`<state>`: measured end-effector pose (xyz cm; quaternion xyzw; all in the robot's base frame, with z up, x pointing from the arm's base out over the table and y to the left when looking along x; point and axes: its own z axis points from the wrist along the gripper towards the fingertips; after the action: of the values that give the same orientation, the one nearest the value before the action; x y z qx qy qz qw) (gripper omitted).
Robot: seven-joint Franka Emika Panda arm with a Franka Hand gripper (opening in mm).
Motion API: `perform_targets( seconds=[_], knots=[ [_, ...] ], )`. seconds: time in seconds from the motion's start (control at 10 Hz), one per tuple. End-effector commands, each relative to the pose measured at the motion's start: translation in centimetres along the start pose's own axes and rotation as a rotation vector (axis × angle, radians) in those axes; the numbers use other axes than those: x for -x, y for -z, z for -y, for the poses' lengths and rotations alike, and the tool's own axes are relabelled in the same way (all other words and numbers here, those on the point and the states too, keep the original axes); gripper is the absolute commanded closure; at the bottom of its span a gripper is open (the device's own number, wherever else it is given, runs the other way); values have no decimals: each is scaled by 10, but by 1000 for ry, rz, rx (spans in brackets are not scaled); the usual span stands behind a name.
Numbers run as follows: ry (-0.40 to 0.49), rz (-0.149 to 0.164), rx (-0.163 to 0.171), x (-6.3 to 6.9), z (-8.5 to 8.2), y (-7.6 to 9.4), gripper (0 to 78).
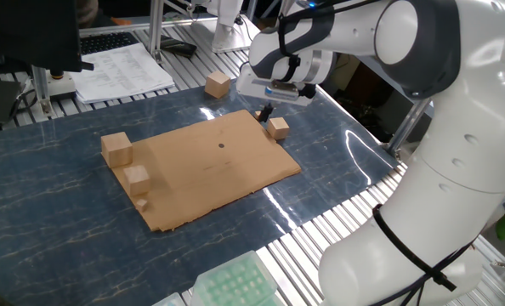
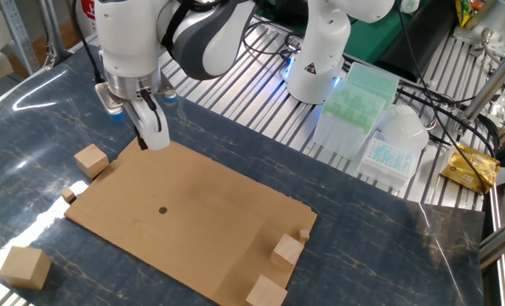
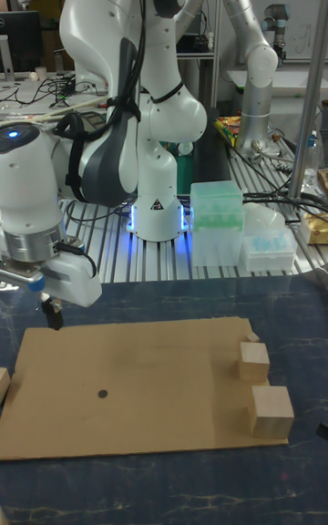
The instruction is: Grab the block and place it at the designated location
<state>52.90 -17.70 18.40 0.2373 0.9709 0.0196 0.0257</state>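
Block (image 2: 91,160) on table (image 2: 31,127), just left of cardboard sheet (image 2: 210,212), near its far left corner. Gripper (image 2: 142,143) right of block, above that corner, empty; fingers shut. Black dot (image 2: 162,210) mid-sheet, bare. Two more cubes (image 2: 287,251) at sheet's near right.

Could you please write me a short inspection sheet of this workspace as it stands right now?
Surface: dark marbled table top carrying a flat cardboard sheet.
Job's things: block on the table just off the sheet's edge; black dot uncovered.
Clutter: larger cube, medium cube and tiny cube along the right side; another cube off the sheet.
Hand: hand hovers beside the block, holding nothing; fingers shut.
Cables: black cable on the arm.
Surroundings: green tube rack, papers.
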Motion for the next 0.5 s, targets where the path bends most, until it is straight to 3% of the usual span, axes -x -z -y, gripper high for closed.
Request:
perform_targets(
  seconds=[0.1, 0.5],
  knots=[
    [0, -9, 3, 1, 0, 1, 776],
    [69, -5, -1, 13, 21, -2, 776]
  ],
)
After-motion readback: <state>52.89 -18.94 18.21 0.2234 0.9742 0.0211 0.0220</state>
